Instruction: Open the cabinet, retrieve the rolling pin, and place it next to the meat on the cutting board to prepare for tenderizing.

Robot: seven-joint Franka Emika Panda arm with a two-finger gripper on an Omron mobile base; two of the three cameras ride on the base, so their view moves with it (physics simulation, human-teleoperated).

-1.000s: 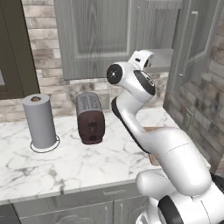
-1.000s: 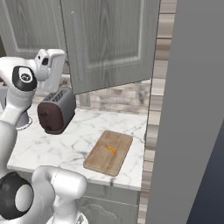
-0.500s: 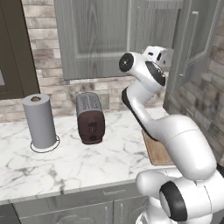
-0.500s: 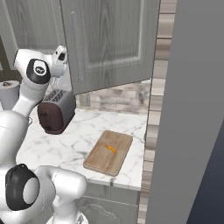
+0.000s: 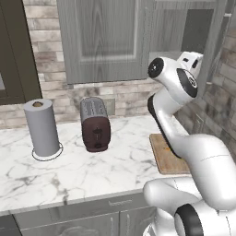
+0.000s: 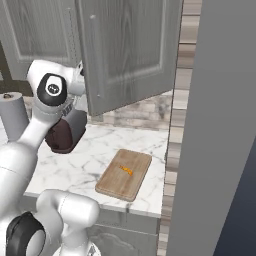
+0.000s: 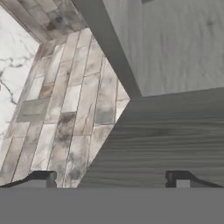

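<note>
Gripper (image 7: 112, 177) spread wide and empty in front of the cabinet (image 7: 175, 65), meat (image 6: 126, 170) lying on the cutting board (image 6: 112, 182).

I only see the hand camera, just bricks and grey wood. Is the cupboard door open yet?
Observer: Yes. In the right base view, one door of the cabinet stands swung out over the counter.
Operator: Where's the meat?
Observer: The meat lies on the cutting board, near its middle.
Operator: What else is on the counter?
Observer: A dark toaster and a paper towel roll stand to the left of the board.
</note>
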